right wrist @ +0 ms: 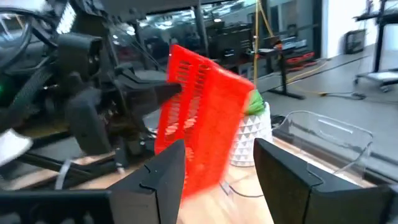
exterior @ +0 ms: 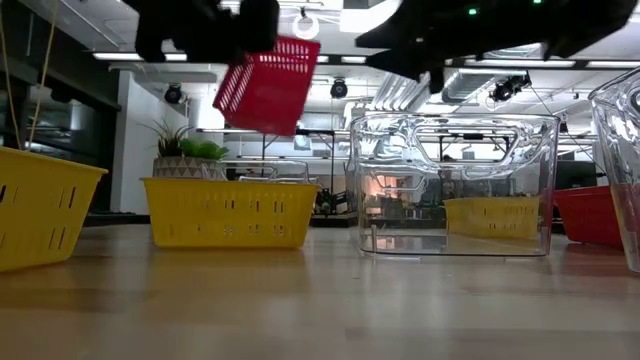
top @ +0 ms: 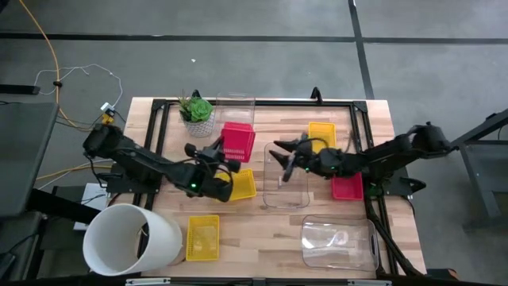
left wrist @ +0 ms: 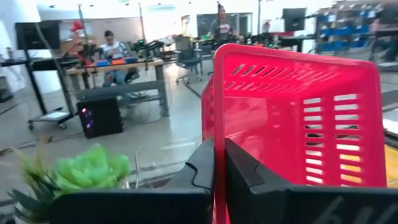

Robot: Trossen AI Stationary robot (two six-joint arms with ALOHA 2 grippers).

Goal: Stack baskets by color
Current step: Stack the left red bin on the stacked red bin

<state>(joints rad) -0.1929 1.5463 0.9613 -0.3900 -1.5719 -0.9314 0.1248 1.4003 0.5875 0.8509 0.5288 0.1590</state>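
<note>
Left gripper (top: 213,152) was clamped tight on one wall of a pink basket (top: 237,141), lifted clear of the table and tilted, hanging above the middle-far area. Probably held by the rim so it can drop open side up into its match

Right gripper (top: 287,156) had its fingers part open with nothing between them, hovering at the rim of the middle clear basket (top: 286,184). It faced the lifted pink one across the table; it was moving

Second pink basket (top: 347,187) sat on the table at the right edge, under the right arm. That is the likely stacking target

Count:
- pink: 2, one in the air, one on the table
- yellow: 3, one far right (top: 321,135), one just left of centre (top: 242,184) partly under the left arm, one near left (top: 202,237)
- clear: 3, one at the far edge (top: 235,107), the middle one, one near right (top: 339,243)

None nested yet, all sat apart. White tub (top: 131,239) stood upright at the near left corner, plant (top: 197,113) at the far left
</note>
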